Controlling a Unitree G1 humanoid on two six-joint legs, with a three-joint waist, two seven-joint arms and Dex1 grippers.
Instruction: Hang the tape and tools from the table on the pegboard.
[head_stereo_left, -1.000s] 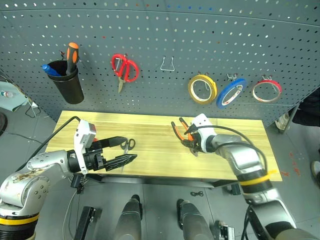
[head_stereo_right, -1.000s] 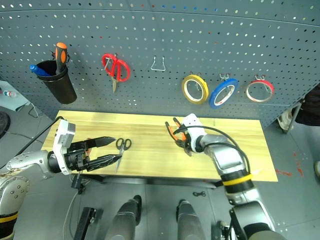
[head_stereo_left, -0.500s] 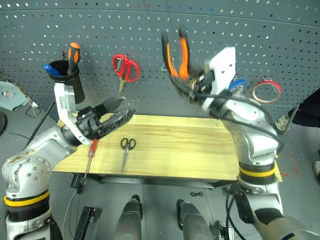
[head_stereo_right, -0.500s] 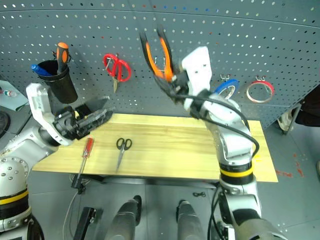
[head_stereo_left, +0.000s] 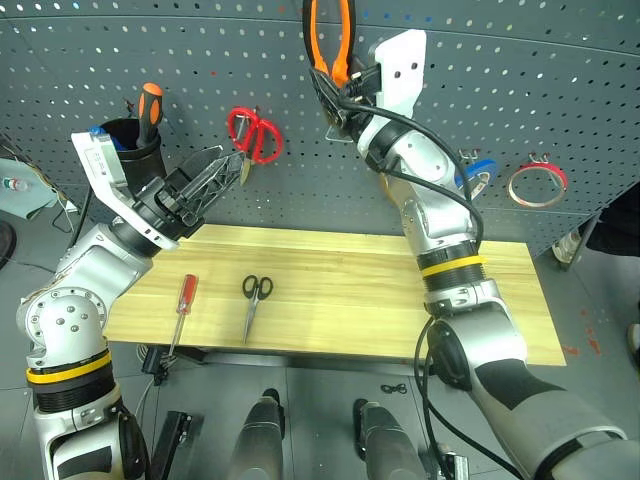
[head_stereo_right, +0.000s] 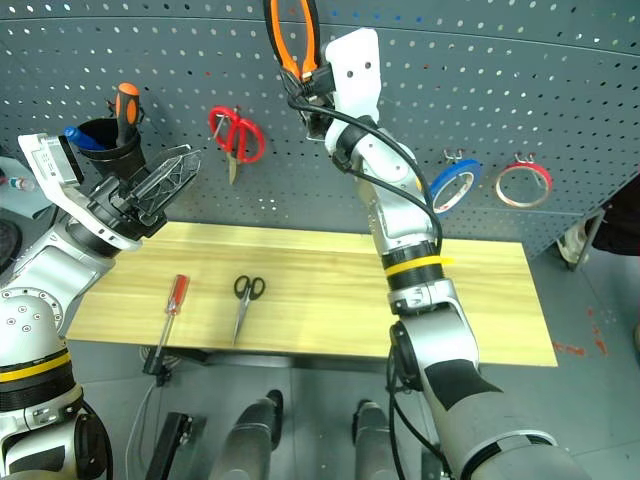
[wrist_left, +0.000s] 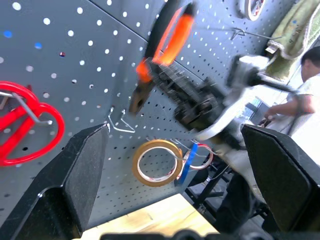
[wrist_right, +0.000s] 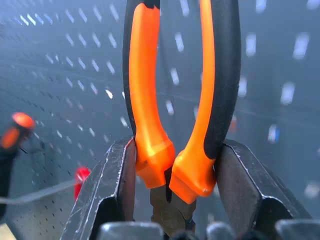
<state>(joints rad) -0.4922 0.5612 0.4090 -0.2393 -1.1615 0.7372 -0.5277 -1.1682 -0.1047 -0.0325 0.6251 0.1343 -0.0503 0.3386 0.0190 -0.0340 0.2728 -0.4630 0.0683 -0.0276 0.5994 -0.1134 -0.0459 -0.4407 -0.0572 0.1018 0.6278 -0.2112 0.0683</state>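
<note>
My right gripper (wrist_right: 170, 200) clamps pliers (head_stereo_left: 330, 45), orange-and-black handles up against pegboard (head_stereo_left: 560, 90) top edge, handle tips cut off. My left gripper (head_stereo_left: 215, 170) spread wide, empty. Red-handled screwdriver (head_stereo_left: 183, 305), black scissors (head_stereo_left: 253, 298) flat near table (head_stereo_left: 500, 320) left end. Red tape (head_stereo_left: 535, 184) hooked near pegboard right edge.

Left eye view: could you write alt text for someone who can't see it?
The right pincer holds orange-and-black pliers up against the pegboard, handles upward. A red-handled screwdriver and black-handled scissors lie on the table.
</note>
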